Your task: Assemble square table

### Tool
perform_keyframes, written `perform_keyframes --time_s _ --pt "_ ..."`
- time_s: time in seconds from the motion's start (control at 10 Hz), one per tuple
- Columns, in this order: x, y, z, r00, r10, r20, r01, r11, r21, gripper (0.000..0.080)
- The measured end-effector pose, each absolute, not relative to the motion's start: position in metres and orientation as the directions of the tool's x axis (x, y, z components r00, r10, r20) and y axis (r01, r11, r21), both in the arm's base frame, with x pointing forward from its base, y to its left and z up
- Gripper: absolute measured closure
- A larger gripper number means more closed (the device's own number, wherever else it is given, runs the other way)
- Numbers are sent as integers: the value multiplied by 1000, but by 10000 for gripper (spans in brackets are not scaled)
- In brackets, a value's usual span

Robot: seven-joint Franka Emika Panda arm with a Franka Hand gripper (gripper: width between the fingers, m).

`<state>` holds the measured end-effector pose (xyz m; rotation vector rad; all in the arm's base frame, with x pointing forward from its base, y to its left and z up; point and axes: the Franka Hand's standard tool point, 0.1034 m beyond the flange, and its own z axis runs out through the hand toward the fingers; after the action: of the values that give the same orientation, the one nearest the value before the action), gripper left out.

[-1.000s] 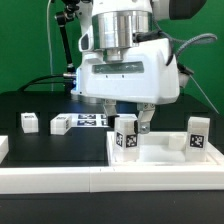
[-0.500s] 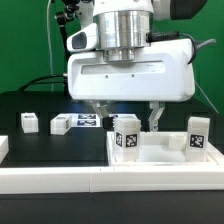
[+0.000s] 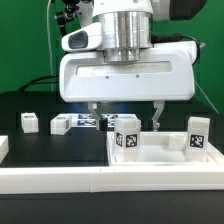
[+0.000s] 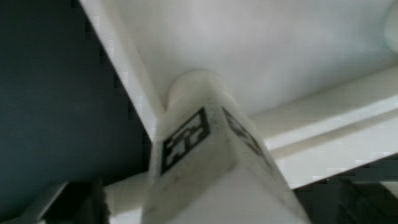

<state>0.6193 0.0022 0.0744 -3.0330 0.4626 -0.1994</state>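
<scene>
Black tabletop [image 3: 40, 145], green backdrop: the gripper [image 3: 126, 121] hangs with jaws spread wide, gripping nothing. One slab [image 3: 150, 160] lies below it, with the first leg [image 3: 126, 138] of four upright between the fingers and the second leg [image 3: 197, 138] beyond one finger. Beyond the other finger, off the slab, sit the third leg [image 3: 61, 125] and the fourth leg [image 3: 29, 122].

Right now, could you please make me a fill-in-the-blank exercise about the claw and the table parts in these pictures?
1. The claw is ___, gripping nothing.
2. The leg between its fingers stands ___ on the square tabletop.
3. On the black table, toward the exterior view's left, rest ___ more legs.

Missing words: open; upright; two.
</scene>
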Motion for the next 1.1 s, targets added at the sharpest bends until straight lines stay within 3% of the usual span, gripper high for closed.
perform_keyframes --time_s 0.8,1.0,1.1 --pt "619 -1 73 965 228 128 227 -974 21 151" --pt "619 -2 73 964 233 128 232 -972 22 163" --pt "619 -2 73 964 233 128 232 -973 22 344"
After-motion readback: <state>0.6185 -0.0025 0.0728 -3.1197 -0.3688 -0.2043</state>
